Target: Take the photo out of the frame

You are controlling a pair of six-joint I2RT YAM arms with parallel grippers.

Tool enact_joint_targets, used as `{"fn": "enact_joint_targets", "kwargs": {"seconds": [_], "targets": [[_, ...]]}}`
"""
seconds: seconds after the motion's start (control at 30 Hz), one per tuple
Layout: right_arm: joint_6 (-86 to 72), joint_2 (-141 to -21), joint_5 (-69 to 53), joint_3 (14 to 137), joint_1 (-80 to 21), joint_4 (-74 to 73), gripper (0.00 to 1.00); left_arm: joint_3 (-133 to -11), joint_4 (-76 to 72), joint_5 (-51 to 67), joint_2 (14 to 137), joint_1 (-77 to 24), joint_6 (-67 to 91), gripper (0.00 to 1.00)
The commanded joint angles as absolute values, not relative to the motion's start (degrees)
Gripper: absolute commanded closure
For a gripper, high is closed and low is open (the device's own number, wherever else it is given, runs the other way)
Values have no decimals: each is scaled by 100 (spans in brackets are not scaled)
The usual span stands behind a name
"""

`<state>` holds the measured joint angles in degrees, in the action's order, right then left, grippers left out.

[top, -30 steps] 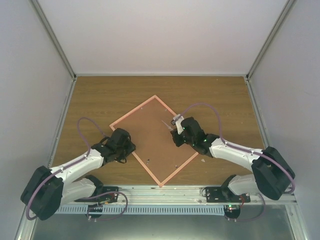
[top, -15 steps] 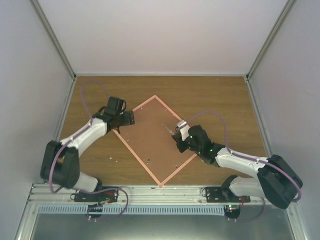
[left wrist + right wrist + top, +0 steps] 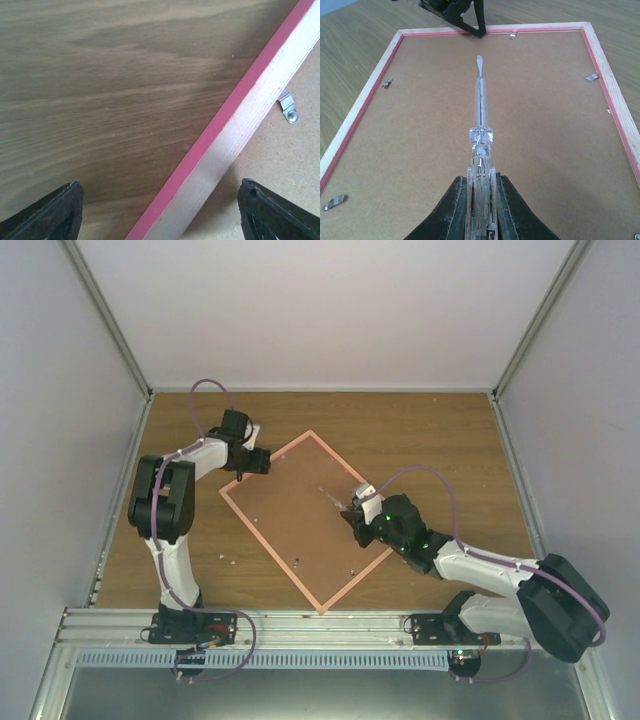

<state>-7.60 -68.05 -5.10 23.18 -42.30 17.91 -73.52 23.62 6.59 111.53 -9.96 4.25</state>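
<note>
The pink-red frame (image 3: 268, 546) lies face down on the table, its brown backing board (image 3: 300, 515) up. The photo is hidden beneath it. My left gripper (image 3: 258, 462) is open at the frame's upper-left side. In the left wrist view its gripper (image 3: 160, 186) straddles the pink-edged rail (image 3: 250, 100), one finger (image 3: 60, 210) over the table and the other over the backing. My right gripper (image 3: 481, 182) is shut on a clear-handled screwdriver (image 3: 480, 100). The blade points across the backing toward the far rail without touching it.
Small metal clips hold the backing along the rails: (image 3: 387, 82), (image 3: 591, 77), (image 3: 514, 34), (image 3: 287, 107). The wooden table (image 3: 440, 450) is walled by white panels on three sides. A metal rail (image 3: 320, 625) runs along the near edge by the arm bases.
My left arm swung from the frame's lower-left side up to its upper-left rail and its gripper opened. The right gripper drew back slightly with the screwdriver.
</note>
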Motion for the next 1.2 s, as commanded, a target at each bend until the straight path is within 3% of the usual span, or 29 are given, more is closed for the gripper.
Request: {"fn": "enact_joint_targets", "kwargs": {"seconds": [0.0,0.2,0.43,0.57,0.73,1.17], "targets": [[-661,-6766,-597,2273,-4207,2029,99,-7595,2469,1053,11410,-967,27,17],[-650,-6915,-632,2361,-4209,1993,99,-7585,2579,1133,11544,-967,185,30],[-634,-7039,-654,2488,-4211,1890,99,-7080,2569,1273,11149,-991,672,57],[-597,-7143,-770,2672,-4207,1656,99,-6617,2491,1348,10788,-1009,1069,65],[-596,-7298,-932,2948,-4223,1317,99,-6014,2470,1421,10428,-1124,1613,71],[-590,-8208,-1225,3941,-4516,272,99,-4041,1701,1560,8995,-1900,2874,78]]}}
